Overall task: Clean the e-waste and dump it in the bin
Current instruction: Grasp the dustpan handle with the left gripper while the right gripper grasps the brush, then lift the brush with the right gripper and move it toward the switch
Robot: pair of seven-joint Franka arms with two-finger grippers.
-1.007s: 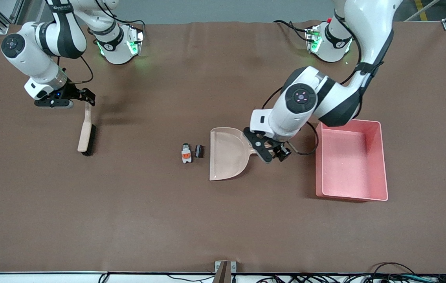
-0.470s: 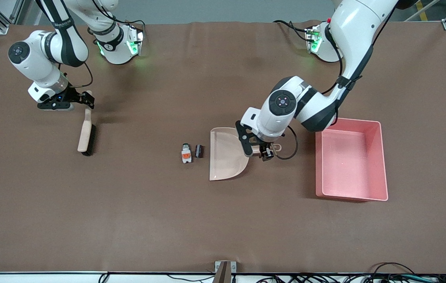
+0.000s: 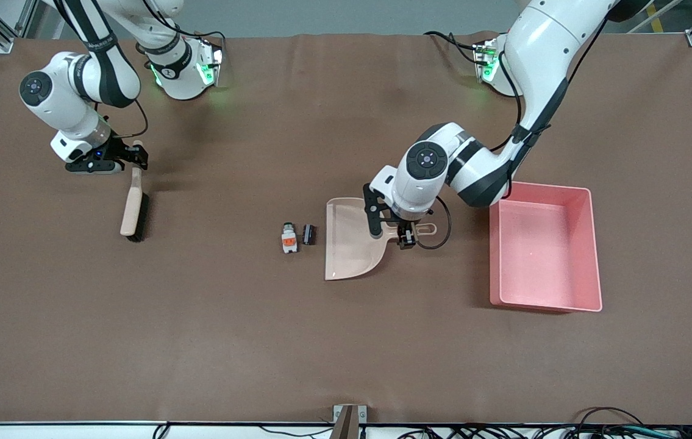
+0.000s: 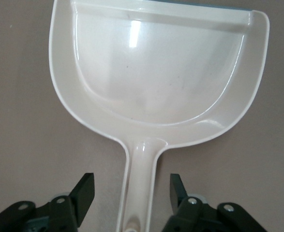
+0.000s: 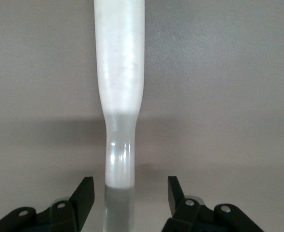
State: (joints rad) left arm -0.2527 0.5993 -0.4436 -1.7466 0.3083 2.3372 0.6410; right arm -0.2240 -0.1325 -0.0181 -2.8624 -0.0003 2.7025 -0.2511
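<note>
The e-waste lies on the brown counter (image 3: 199,317) near its middle: a white-grey part with an orange patch (image 3: 288,238) and, just beside it toward the left arm's end, a small black block (image 3: 308,234). The two sit apart from each other by a narrow gap. Next toward the left arm's end is the beige dustpan (image 3: 349,241), lying flat with its wide open mouth facing the two parts and its handle pointing toward the bin (image 3: 595,244). The bin, a pink tall-walled tub, stands well apart from the e-waste at the left arm's end of the counter.

The left gripper (image 3: 389,228) is low over the dustpan's handle. In the left wrist view its fingers (image 4: 83,193) stand wide open, one on each side of the handle (image 4: 141,183), with gaps showing on both sides, so they grip nothing.

Toward the right arm's end of the counter, a brush (image 3: 133,207) lies with its pale handle pointing toward the robots' bases and its dark bristles at the end nearer the front camera. The right gripper (image 3: 132,155) is over the tip of that handle. In the right wrist view its fingers (image 5: 83,193) are spread wide on either side of the brush handle (image 5: 118,145), clear of it.
</note>
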